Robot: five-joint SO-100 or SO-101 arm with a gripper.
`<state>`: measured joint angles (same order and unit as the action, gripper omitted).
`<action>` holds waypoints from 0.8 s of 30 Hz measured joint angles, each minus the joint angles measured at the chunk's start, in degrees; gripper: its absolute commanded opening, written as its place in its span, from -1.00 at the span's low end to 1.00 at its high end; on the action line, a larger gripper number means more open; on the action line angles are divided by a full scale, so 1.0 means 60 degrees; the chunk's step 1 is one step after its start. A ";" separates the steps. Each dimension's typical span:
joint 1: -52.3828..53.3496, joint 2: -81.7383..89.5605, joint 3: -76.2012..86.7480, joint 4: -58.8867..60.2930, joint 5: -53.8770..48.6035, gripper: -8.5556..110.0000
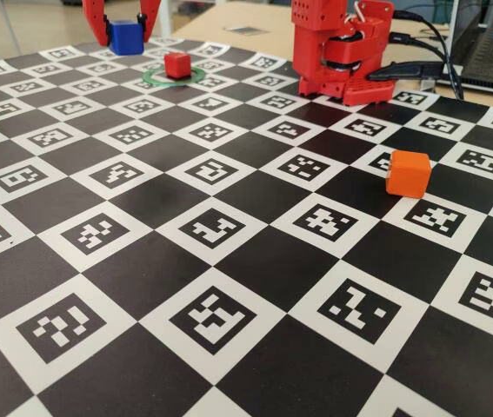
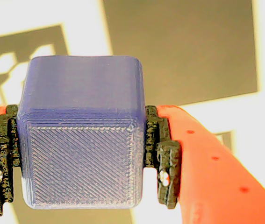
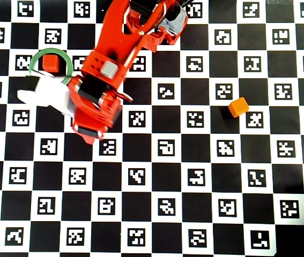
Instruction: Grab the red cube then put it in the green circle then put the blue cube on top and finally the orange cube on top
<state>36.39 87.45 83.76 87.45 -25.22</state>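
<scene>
While clamped on the blue cube (image 2: 82, 133), pincer (image 2: 82, 158) beside ringed red cube (image 1: 176, 64).

gripper (image 1: 126, 35) fingers cropped at 12 o'clock edge in fixed view, blue cube (image 3: 32, 83) mostly hidden under arm in overhead view, green circle (image 3: 35, 59) lower arc covered by arm.

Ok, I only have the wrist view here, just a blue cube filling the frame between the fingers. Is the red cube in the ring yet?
Observer: Yes, the red cube sits inside the green circle in the fixed view.
Operator: Is the blue one off the table?
Observer: Yes, the blue cube is held in the gripper above the board, to the left of the ring, not over it.
Operator: And the orange one?
Observer: The orange cube rests alone, far right in the overhead view.
</scene>
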 measured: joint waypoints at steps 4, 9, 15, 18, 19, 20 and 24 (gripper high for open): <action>0.0820 0.0234 0.0000 0.0439 -0.1348 -0.73; 0.1655 0.0264 -0.0322 0.0835 -0.2856 -0.73; 0.2725 0.0264 -0.0352 0.0864 -0.4380 -0.72; 0.3208 0.0264 -0.0352 0.0981 -0.5024 -0.72; 0.3369 0.0264 -0.0352 0.1011 -0.5244 -0.72; 0.3530 0.0264 -0.0352 0.1055 -0.5449 -0.72; 0.4116 0.0264 -0.0352 0.1201 -0.6284 -0.72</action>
<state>61.08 89.03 81.65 94.66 -62.93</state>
